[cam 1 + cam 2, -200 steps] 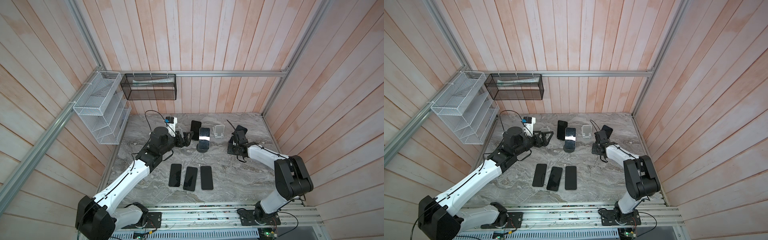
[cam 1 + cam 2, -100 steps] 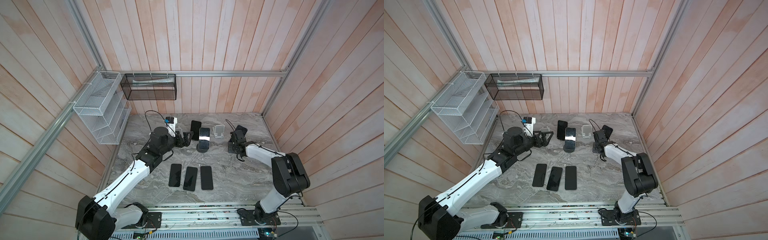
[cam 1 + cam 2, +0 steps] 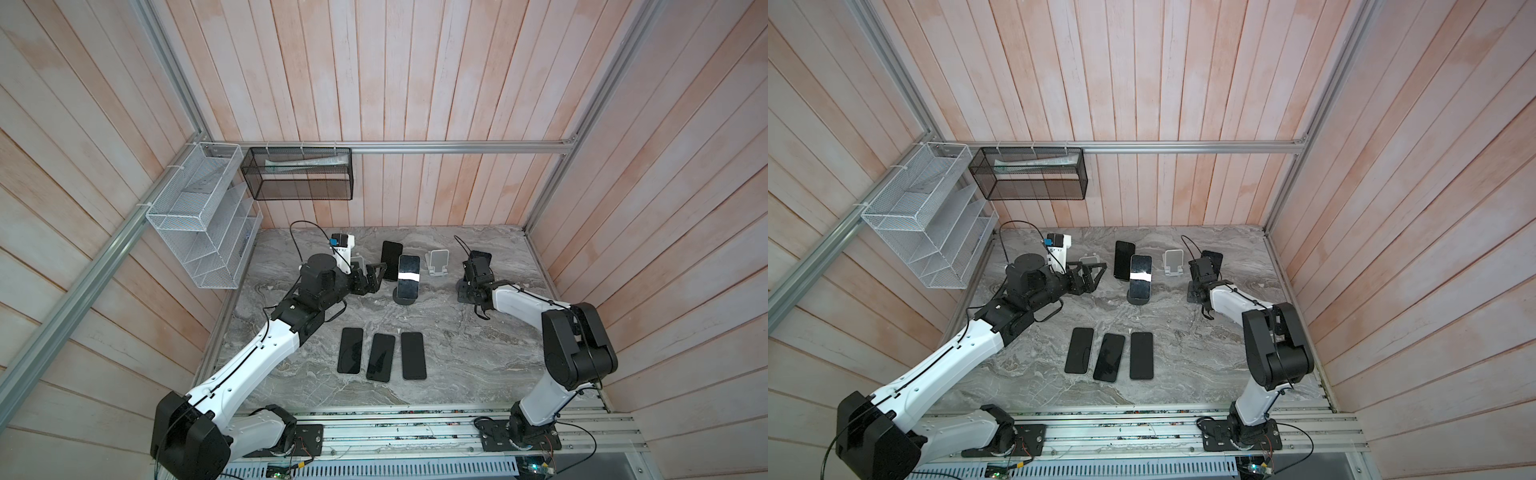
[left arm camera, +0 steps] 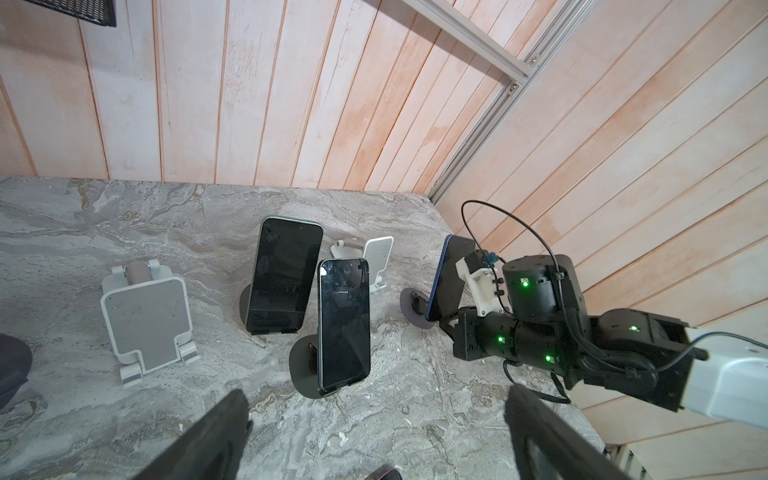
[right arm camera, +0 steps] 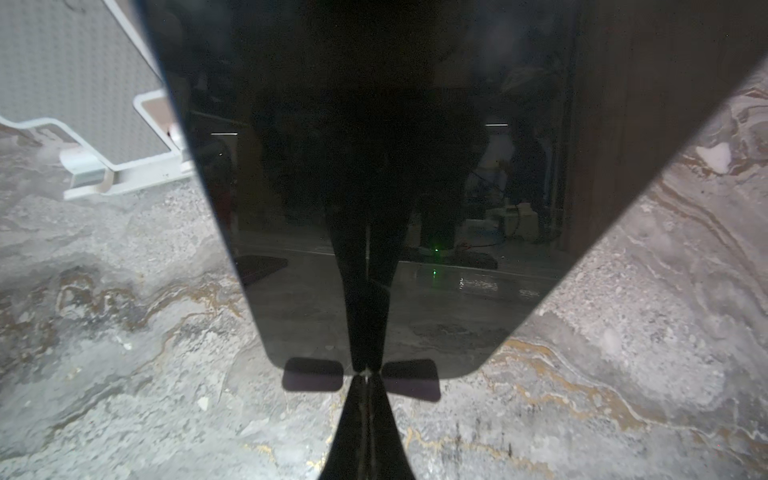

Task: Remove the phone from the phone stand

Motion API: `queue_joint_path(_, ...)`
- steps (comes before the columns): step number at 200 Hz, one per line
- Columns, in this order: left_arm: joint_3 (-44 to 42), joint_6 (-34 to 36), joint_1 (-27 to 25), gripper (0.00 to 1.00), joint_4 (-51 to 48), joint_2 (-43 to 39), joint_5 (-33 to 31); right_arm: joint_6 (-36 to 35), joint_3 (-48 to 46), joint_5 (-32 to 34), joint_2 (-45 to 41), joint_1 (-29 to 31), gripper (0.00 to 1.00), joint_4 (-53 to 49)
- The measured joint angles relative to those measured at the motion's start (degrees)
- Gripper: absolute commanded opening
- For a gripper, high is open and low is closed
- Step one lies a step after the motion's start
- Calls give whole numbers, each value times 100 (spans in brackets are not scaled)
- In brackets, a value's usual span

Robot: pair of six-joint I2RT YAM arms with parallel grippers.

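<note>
The left gripper [image 3: 379, 277], fingers wide apart and holding nothing, hangs just beside the middle phone [image 3: 408, 276]. This one leans almost upright on its round dark stand [image 3: 404, 300], long axis up and down, straight ahead of the fingers. The right gripper [image 5: 365, 376], fingers pressed together and empty, has its tip at the lower edge of another phone [image 5: 374, 166], so I think the right arm is the nearer.

Walls: we see pale pinkish wooden planks [image 3: 415, 83] on the left, right and far sides.
Frame: silver metal rails [image 3: 457, 146] cross the far wall and climb the corners.
Surface: a grey marbled tabletop [image 3: 478, 365] with brownish veins.
Left wall: a white wire shelf rack [image 3: 195, 216].
Far wall: a black mesh basket [image 3: 299, 191] at its left end, just beside the rack.
Near edge: a metal track [image 3: 415, 428].
Light: we find it soft and even.
</note>
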Motion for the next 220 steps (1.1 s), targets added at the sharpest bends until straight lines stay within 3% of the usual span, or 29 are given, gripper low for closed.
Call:
queue_joint_path(169,0,190,0,97,-2,-15,-151,-107,0,173,-42,-240,0,-22)
queue_joint_path(220,0,251,0,97,-7,-33,-168,-81,-92,-35,-721,-247,0,-133)
